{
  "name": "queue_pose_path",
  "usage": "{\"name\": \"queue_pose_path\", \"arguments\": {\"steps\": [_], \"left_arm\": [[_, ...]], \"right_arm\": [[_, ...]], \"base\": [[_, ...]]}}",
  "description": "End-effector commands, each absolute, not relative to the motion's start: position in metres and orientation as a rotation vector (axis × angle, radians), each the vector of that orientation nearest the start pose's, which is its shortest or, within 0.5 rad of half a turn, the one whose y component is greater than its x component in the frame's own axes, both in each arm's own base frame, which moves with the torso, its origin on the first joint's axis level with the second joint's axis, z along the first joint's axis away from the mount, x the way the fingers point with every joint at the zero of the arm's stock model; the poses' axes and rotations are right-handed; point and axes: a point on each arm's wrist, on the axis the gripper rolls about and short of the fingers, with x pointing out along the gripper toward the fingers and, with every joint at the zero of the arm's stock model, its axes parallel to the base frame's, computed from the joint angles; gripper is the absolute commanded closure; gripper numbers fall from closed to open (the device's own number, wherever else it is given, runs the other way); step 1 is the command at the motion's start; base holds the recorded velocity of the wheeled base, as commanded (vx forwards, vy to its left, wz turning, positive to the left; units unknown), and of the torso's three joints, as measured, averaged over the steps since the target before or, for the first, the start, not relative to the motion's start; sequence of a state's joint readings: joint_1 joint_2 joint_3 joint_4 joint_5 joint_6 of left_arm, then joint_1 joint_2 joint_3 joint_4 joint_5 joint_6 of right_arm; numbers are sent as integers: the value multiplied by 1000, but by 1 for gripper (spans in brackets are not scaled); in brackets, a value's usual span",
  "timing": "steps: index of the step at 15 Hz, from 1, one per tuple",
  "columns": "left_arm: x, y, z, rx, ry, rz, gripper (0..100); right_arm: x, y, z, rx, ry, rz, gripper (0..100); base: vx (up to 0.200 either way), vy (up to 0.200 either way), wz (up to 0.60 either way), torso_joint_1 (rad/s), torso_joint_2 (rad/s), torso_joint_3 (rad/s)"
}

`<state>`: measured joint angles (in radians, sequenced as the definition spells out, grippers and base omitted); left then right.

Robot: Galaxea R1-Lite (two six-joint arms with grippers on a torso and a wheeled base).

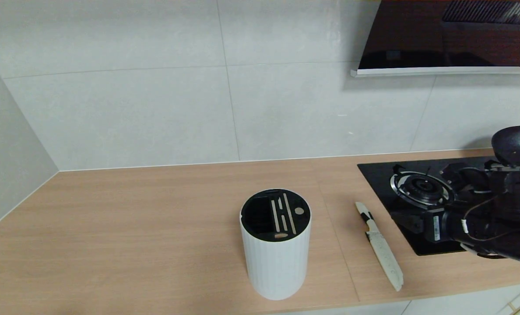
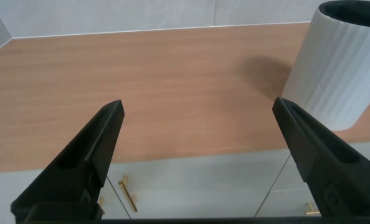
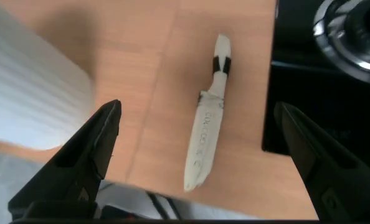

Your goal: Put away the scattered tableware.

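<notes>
On the wooden counter [image 1: 133, 218], the head view shows a white knife [image 1: 379, 245] lying flat between a ribbed white holder [image 1: 276, 258] and the black stove [image 1: 374, 175]. The knife is apart from both. Its handle points toward the wall and its tip lies near the counter's front edge. This view looks down on the holder's black top with its narrow slots [image 1: 282, 215], and the right arm hangs over the stove near the burner [image 1: 421, 188].

In the left wrist view, the left gripper [image 2: 197, 109] is spread wide and empty, low before the counter's front edge. The holder's ribbed wall stands off to one side of it. Here the holder is seen from the side, and the cupboard handles [image 2: 128, 193] show below the counter.

In the right wrist view, the right gripper [image 3: 197, 112] is also wide open and holds nothing. It sits above the knife, which lies framed between the two fingers. The dark band on the handle is plain to see.

The knife looks light, stiff and thin, and probably smooth enough to slip. Because it lies flat, it offers little height to pinch. The banded handle seems the best place to take hold, gripped across its narrow width. That would leave the blade end free to go into a slot.
</notes>
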<state>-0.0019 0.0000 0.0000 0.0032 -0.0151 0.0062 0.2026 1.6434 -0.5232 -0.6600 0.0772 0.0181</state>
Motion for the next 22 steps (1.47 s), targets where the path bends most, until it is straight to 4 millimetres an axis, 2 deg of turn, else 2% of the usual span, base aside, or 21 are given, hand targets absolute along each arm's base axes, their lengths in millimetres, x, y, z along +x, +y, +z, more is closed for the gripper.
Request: {"name": "queue_pose_path", "arguments": {"steps": [1,6,10,22], "left_arm": [[-23,0,75,6,3,-18,0],[-23,0,75,6,3,-17,0],[-23,0,75,6,3,-18,0],[-23,0,75,6,3,-18,0]], "right_arm": [[272,60,93,-23,556,251,0],[293,67,37,-39,650,240,0],[307,75,6,-62,597,161,0],[335,88,-13,-38,522,145,0]], "base": [[0,0,0,0,0,0],[0,0,0,0,0,0],[0,0,0,0,0,0],[0,0,0,0,0,0]]}}
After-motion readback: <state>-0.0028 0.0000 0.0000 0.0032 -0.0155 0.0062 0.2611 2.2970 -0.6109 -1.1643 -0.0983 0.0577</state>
